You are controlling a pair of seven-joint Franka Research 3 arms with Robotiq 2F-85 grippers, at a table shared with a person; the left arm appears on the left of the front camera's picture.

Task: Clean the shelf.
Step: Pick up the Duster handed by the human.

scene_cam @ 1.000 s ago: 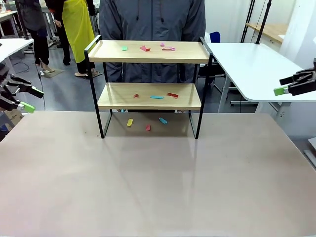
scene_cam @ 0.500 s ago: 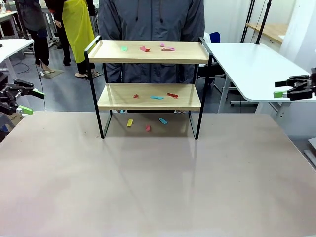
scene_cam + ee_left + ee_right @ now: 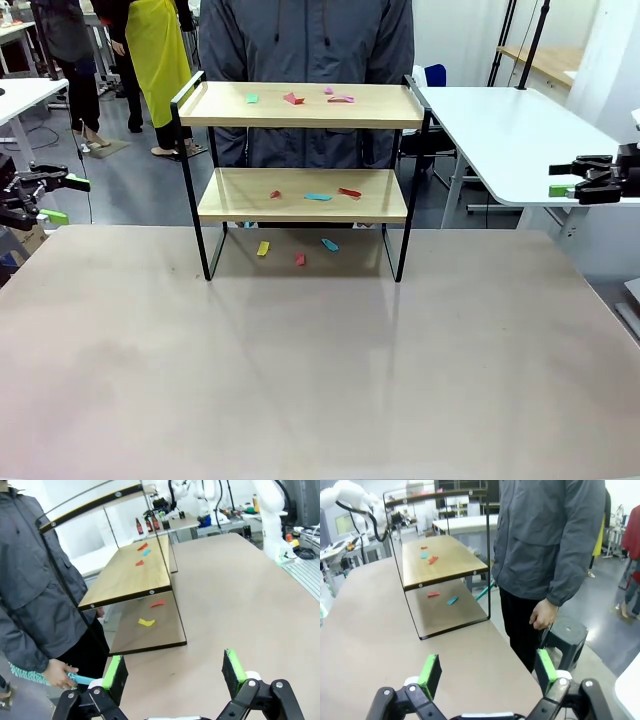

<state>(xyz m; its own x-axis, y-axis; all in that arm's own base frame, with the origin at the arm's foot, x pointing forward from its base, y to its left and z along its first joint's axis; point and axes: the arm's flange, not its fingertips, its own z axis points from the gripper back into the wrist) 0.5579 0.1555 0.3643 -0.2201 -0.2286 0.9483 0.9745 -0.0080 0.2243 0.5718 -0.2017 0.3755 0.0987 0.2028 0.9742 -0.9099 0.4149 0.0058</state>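
The shelf [image 3: 300,195], two light wooden boards in a thin black frame, stands at the far middle of the table; its lower board [image 3: 130,577] and its frame [image 3: 412,595] also appear in the wrist views. Small coloured scraps lie on the top board [image 3: 292,98], on the lower board [image 3: 318,196] and on the table under it [image 3: 299,258]. My left gripper [image 3: 50,200] hovers open off the table's far left corner, empty. My right gripper [image 3: 560,187] hovers open off the far right edge, empty. A person in a grey jacket [image 3: 305,50] stands behind the shelf, holding a teal duster [image 3: 30,676].
A white side table [image 3: 500,130] stands at the right behind my right gripper. The beige table [image 3: 320,360] in front of the shelf is bare. A black stool [image 3: 565,632] sits by the person's legs. Other people stand far back left.
Both grippers have come down slightly and levelled out. The shelf and scraps have not moved.
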